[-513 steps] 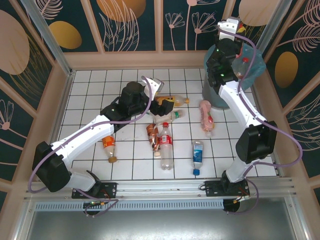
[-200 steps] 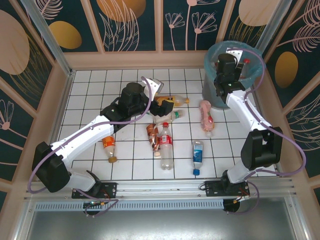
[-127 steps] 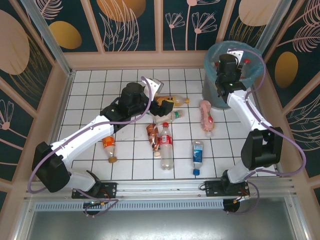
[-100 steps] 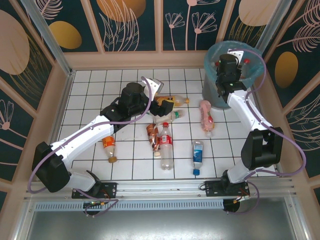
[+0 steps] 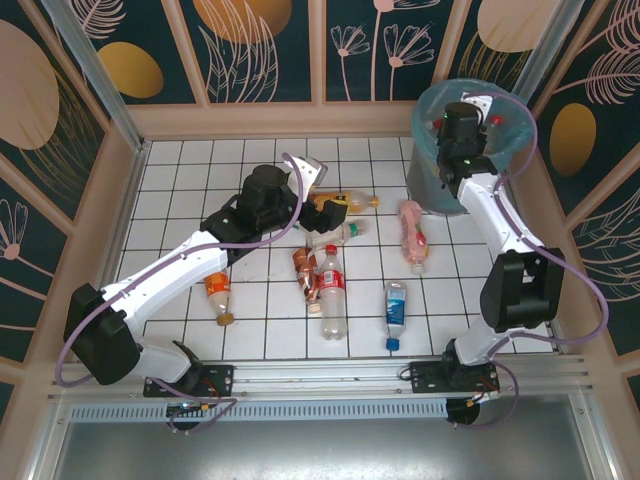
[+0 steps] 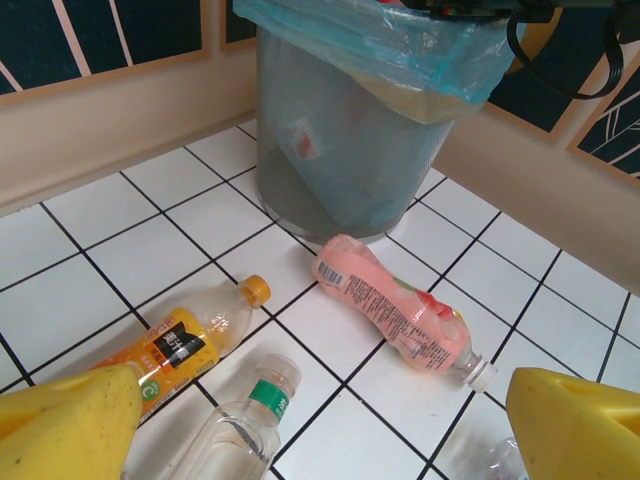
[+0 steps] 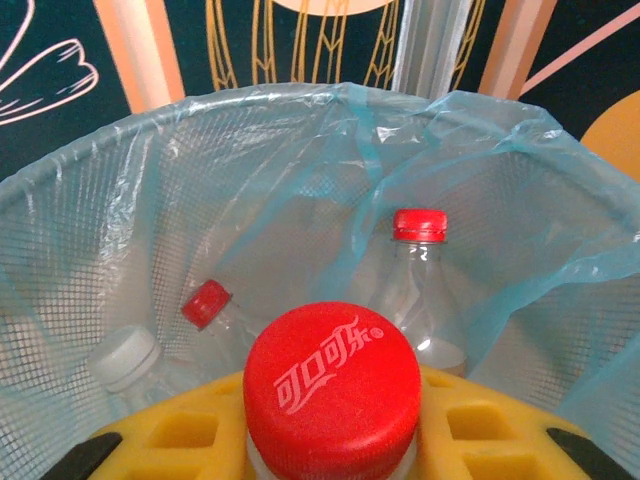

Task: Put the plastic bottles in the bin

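Far left on the white tiled bench (image 5: 180, 190), one orange-labelled clear bottle (image 5: 219, 292) lies alone beside the left forearm.

Left pincer (image 6: 322, 400): yellow fingers spread wide, holding nothing, hanging well above the mid-bench litter. This arm has not shifted over the last few seconds. Beneath it lies a clear bottle with a green neck band and a whitish cap (image 6: 252, 415), and on its far side an orange-capped juice bottle (image 6: 190, 340).

Nearer the arm bases, a crushed brown-labelled bottle (image 5: 304, 270) lies just beside a red-labelled cola bottle (image 5: 331, 290). To their right is a blue-labelled bottle (image 5: 396, 305). A pink bottle (image 5: 412, 235) lies close to the foot of the bin.

Far right corner: round grey mesh bin lined with a light-blue bag (image 5: 432, 185).

Right pincer (image 7: 330, 400): closed on the neck of a red-capped clear bottle (image 7: 331, 375), with yellow pads on either side just under the cap. A couple of seconds back this wrist was raised high over the bin's far rim. It has since come down and settled over the middle of the bin mouth.

The held bottle now hangs above the bag, over bottles already inside: a red cap (image 7: 418, 225), another red cap (image 7: 206, 303) and a white cap (image 7: 125, 358).

Judgement: the carry is done and release looks like the step in hand. By my count seven bottles are left on the bench.
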Robot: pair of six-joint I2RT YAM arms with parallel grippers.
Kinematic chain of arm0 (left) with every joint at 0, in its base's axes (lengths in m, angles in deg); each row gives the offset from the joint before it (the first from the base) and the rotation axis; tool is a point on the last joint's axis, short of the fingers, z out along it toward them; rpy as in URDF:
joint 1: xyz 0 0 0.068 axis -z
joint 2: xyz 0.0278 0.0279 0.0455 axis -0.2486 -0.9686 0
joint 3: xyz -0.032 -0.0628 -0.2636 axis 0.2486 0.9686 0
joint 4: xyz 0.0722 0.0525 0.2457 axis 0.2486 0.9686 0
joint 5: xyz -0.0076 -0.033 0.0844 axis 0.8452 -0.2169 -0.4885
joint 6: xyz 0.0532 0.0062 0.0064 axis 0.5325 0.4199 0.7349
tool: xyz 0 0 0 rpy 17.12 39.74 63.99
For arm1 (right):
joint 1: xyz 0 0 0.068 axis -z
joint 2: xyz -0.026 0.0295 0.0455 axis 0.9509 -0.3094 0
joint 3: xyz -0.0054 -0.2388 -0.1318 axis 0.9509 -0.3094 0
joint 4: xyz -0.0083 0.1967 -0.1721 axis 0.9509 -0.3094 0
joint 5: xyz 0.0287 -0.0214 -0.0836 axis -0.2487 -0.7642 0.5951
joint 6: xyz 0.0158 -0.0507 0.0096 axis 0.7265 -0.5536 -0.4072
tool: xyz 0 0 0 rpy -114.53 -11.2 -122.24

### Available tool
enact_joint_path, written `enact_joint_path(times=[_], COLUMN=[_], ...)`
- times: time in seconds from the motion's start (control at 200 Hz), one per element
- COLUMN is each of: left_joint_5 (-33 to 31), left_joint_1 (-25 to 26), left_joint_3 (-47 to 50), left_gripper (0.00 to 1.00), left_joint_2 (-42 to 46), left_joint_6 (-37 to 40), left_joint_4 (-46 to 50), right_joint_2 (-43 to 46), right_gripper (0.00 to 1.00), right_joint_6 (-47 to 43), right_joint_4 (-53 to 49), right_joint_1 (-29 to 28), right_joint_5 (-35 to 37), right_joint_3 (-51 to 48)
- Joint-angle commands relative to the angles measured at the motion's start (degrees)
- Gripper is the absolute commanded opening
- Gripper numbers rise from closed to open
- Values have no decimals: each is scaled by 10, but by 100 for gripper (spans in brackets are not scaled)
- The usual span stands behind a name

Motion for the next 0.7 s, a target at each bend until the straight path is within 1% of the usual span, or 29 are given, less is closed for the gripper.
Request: enact_joint_path(times=[0.0,0.155,0.245,0.37,0.43,0.596,0.691], left_joint_5=[-1,-1,1,1,1,-1,-1], left_joint_1=[-2,-2,-2,-2,-2,-2,-2], left_joint_3=[5,4,4,4,4,5,5], left_gripper=[94,94,94,93,93,93,93], left_joint_2=[7,6,2,0,0,-1,-3], left_joint_6=[11,11,9,9,9,10,10], left_joint_4=[-15,-16,-16,-15,-15,-15,-15], right_joint_2=[-38,-14,-6,-16,-27,-43,-56], right_gripper=[29,25,24,24,24,26,29], right_joint_6=[-27,-18,-21,-51,-54,-41,-31], right_joint_4=[-67,-57,-52,-42,-49,-49,-54], right_joint_1=[13,12,8,7,10,13,16], right_joint_5=[50,36,44,63,57,23,6], right_joint_3=[4,34,51,67,68,23,4])
